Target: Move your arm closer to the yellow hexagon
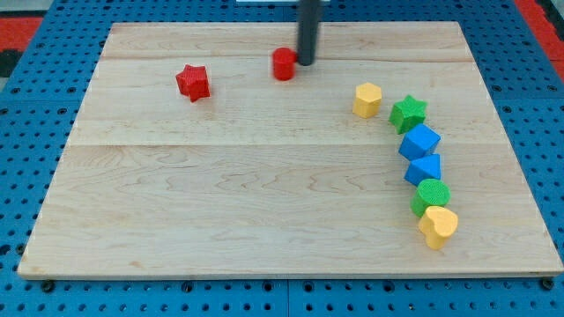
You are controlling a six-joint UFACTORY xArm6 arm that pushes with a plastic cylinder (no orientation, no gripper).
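Note:
The yellow hexagon point(367, 99) lies on the wooden board point(264, 194) at the view's upper right. My tip point(306, 62) is at the view's top centre, touching or almost touching the right side of a red cylinder point(283, 64). The tip is up and to the left of the yellow hexagon, with a gap of bare board between them. The rod rises out of the view's top edge.
A red star point(192, 82) lies left of the red cylinder. Right of the hexagon a curved row runs downward: green star point(409, 113), blue cube point(419, 141), blue block point(424, 168), green block point(432, 195), yellow heart point(438, 225). Blue pegboard surrounds the board.

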